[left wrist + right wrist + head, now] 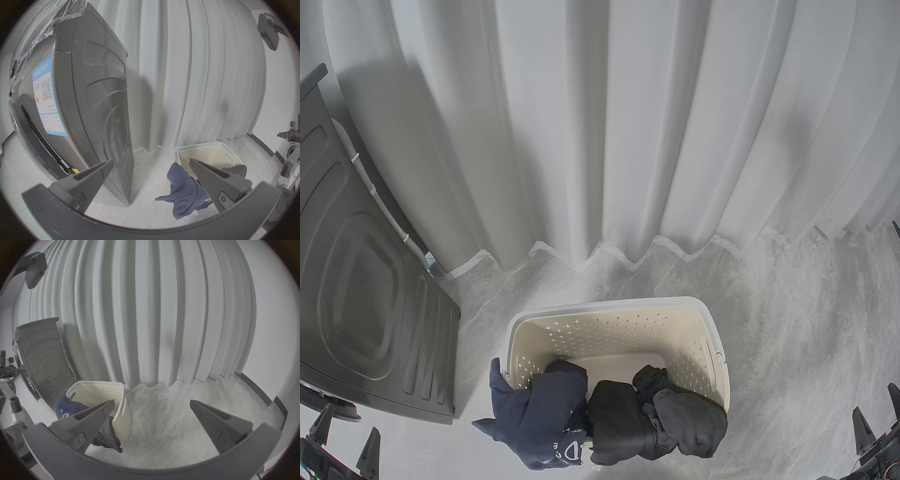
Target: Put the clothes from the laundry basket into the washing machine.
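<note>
First pick, with the head view taken as the clock face. The cream laundry basket [615,307] stands on the marbled floor [800,325] at 6 o'clock, before a white curtain [612,125]. A navy garment [547,415] spills over the basket's 8 o'clock corner, its tail reaching down toward the floor. A charcoal garment [659,419] lies bunched against it at 5 o'clock, partly over the near rim. The grey washing machine [362,300] stands at 9 o'clock, apart from the basket and side-on to it. Its loading face is turned away, and whether the door is open cannot be told. The left gripper [350,420] sits at 7 o'clock and the right gripper [874,400] at 4 o'clock, both clear of the cloth, each with jaws spread wide and empty. With both garments at the basket, the task looks to be at its start.

Method, as judged from here: the navy garment, nearest the machine and over the rim, seems the sensible first take for the left gripper. Come down on the thick fold above the rim rather than the loose tail, close on several layers, and lift high enough that the tail clears the basket wall. The two garments touch, so a slow lift should show whether the charcoal one drags along
</note>
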Tool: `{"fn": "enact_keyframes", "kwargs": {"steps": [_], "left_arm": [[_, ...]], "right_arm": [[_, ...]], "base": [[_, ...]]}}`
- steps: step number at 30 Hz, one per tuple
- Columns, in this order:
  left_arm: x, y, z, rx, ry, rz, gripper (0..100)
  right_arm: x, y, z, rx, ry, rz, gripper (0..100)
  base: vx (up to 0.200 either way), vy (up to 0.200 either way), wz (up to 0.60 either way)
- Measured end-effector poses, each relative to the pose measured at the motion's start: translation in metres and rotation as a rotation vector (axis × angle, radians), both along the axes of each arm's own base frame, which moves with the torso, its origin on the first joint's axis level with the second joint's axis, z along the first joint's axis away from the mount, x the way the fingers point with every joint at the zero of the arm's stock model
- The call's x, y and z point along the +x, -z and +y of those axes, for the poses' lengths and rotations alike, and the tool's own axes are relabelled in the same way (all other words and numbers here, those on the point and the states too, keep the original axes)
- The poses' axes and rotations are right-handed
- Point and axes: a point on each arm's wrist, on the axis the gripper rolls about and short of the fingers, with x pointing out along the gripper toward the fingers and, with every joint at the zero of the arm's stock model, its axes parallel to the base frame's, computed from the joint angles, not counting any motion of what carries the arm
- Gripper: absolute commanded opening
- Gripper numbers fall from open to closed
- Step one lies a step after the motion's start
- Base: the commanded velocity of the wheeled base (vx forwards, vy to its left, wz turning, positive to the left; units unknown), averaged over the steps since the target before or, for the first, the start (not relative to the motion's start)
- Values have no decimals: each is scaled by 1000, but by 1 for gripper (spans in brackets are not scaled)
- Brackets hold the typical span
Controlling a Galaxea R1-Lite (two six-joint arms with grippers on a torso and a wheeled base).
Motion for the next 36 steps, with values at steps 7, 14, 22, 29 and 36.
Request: {"fn": "enact_keyframes", "kwargs": {"steps": [7, 14, 22, 29, 36], "left_arm": [[0, 0, 0, 0, 0, 0, 100], [0, 0, 0, 0, 0, 0, 100], [0, 0, 0, 0, 0, 0, 100], [0, 0, 0, -1, 0, 0, 100], [0, 0, 0, -2, 0, 0, 100]], "right_arm": [[0, 0, 0, 0, 0, 0, 100], [0, 0, 0, 0, 0, 0, 100], [0, 0, 0, 0, 0, 0, 100], [0, 0, 0, 0, 0, 0, 100], [0, 0, 0, 0, 0, 0, 100]], "base": [[29, 0, 0], [114, 0, 0], [125, 0, 0], [57, 0, 0], [0, 0, 0]]}}
